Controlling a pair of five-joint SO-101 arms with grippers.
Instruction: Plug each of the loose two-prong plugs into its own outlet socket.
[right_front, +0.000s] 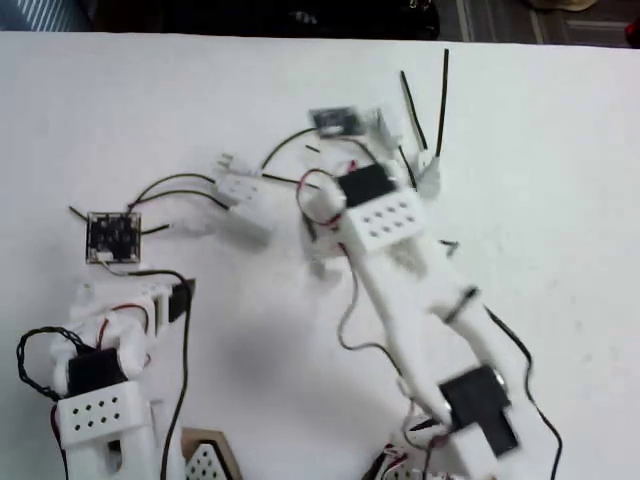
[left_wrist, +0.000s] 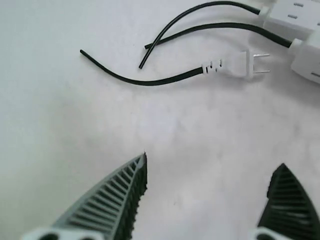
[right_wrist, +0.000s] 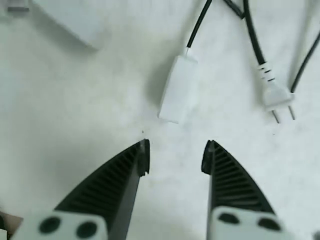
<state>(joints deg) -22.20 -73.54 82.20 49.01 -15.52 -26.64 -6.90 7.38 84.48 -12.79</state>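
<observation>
1. white table (right_front: 560, 150) spans the high view.
2. white right arm (right_front: 420, 290) runs from the lower right of the high view up to the centre. the left arm (right_front: 100, 390) sits in the lower left corner.
3. right gripper (right_wrist: 176, 147): ribbed black jaws open, over bare table just short of an outlet socket.
4. left gripper (left_wrist: 214, 167): ribbed jaws spread wide, gripping nothing.
5. outlet socket (right_wrist: 177, 90): plain white oblong block on a thin black cord. twin sockets (left_wrist: 295, 15), also white, lie side by side, left of centre in the high view.
6. first plug (right_wrist: 276, 96): white moulded body, two bare metal prongs, black cord. it is loose, beside the outlet socket and apart from it.
7. second plug (left_wrist: 235, 66): same look, prongs pointing at the twin sockets, not inserted.
</observation>
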